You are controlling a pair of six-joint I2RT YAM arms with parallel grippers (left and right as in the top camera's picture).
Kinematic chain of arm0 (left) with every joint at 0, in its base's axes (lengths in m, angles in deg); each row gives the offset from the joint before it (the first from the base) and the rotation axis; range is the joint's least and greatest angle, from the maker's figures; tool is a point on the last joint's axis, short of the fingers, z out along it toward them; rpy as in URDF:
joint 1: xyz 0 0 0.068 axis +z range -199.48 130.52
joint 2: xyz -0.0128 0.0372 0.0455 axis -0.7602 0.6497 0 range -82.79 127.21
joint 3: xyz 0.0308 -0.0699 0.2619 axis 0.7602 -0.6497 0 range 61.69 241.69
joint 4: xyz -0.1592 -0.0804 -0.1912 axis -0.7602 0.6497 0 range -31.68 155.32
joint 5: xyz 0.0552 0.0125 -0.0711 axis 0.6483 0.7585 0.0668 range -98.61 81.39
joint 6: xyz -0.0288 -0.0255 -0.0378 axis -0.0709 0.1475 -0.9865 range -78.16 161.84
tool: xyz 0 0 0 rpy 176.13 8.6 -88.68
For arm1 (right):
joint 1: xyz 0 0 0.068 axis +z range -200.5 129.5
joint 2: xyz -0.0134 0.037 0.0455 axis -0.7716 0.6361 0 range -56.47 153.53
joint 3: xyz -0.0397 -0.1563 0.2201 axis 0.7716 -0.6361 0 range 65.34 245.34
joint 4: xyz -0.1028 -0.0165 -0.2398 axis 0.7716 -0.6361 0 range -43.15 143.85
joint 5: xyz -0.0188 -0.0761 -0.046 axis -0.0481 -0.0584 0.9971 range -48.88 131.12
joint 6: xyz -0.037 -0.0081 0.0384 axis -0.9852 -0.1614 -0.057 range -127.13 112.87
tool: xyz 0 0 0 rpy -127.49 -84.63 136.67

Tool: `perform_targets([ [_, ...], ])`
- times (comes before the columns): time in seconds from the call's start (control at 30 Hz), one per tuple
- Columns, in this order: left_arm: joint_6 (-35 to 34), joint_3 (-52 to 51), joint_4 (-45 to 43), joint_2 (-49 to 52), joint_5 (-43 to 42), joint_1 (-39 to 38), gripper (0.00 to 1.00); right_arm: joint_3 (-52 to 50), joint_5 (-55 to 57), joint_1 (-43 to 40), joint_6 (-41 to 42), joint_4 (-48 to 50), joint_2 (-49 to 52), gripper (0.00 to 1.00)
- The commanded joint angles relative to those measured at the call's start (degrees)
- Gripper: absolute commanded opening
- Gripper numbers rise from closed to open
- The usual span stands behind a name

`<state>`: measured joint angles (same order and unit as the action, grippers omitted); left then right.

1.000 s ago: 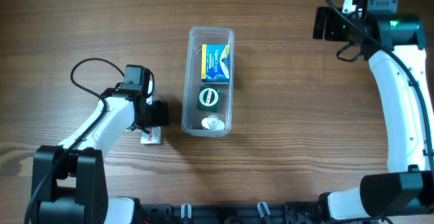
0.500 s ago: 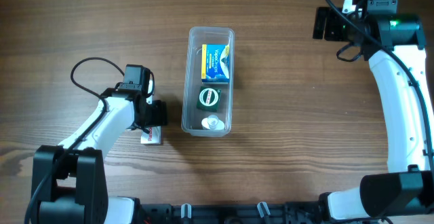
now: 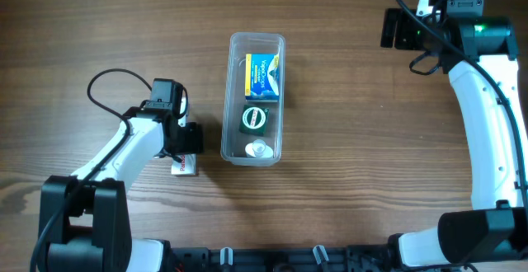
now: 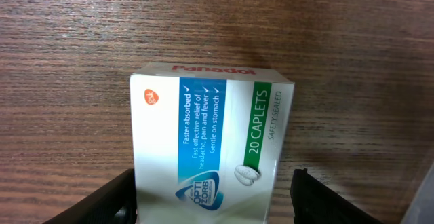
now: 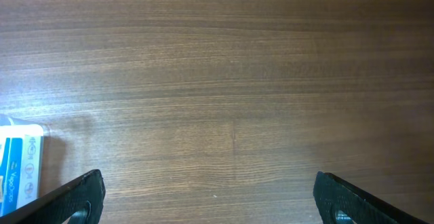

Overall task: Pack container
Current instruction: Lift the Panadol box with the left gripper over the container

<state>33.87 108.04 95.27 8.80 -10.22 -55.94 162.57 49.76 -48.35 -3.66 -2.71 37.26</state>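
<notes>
The clear container (image 3: 228,99) lies lengthwise in the middle of the table. It holds a blue and yellow box (image 3: 263,76), a green square box (image 3: 254,119) and a white round item (image 3: 258,149). A white Panadol box (image 4: 210,142) lies flat on the table left of the container, also seen from overhead (image 3: 183,166). My left gripper (image 4: 213,200) is open and straddles the near end of this box; the left finger is against it and the right finger stands slightly apart. My right gripper (image 5: 210,197) is open and empty over bare wood at the far right (image 3: 398,29).
The table is brown wood (image 3: 355,140). A black cable (image 3: 103,82) loops beside the left arm. The container's corner with the blue box shows at the left edge of the right wrist view (image 5: 17,163).
</notes>
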Motion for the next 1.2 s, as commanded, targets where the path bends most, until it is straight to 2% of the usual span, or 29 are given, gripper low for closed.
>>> perform_targets([
  [0.0, 1.40, -0.39, -0.74, 2.01, 0.17, 0.37, 0.71, 0.66, 0.39, 0.02, 1.07, 0.20, -0.52, 1.00],
  [0.17, 1.38, -0.39, -0.83, 2.54, 0.17, 0.37, 0.60, 0.66, 0.39, 0.02, 1.05, 0.20, -0.52, 1.00],
  [0.37, 1.33, -0.37, -0.81, 2.47, 0.15, 0.35, 0.52, 0.66, 0.39, 0.02, 1.05, 0.20, -0.52, 1.00],
  [0.7, -0.31, 5.49, 2.29, -3.45, -0.15, 0.35, 0.51, 0.66, 0.39, 0.02, 1.05, 0.22, -0.52, 1.00],
  [0.77, -2.80, 8.31, 4.31, -5.42, -0.61, 0.31, 0.51, 0.66, 0.39, 0.02, 1.05, 0.20, -0.52, 1.00],
  [0.93, -3.93, 14.73, 7.93, -9.70, -7.19, 0.28, 0.49, 0.66, 0.39, 0.02, 1.05, 0.22, -0.52, 1.00],
  [1.0, -6.14, 16.55, 9.01, -10.91, -8.11, 0.00, 0.48, 0.66, 0.39, 0.02, 1.05, 0.20, -0.52, 1.00],
  [1.17, -6.23, 17.64, 8.50, -12.85, -9.70, -3.30, 0.46, 0.66, 0.39, 0.02, 1.05, 0.20, -0.52, 1.00],
])
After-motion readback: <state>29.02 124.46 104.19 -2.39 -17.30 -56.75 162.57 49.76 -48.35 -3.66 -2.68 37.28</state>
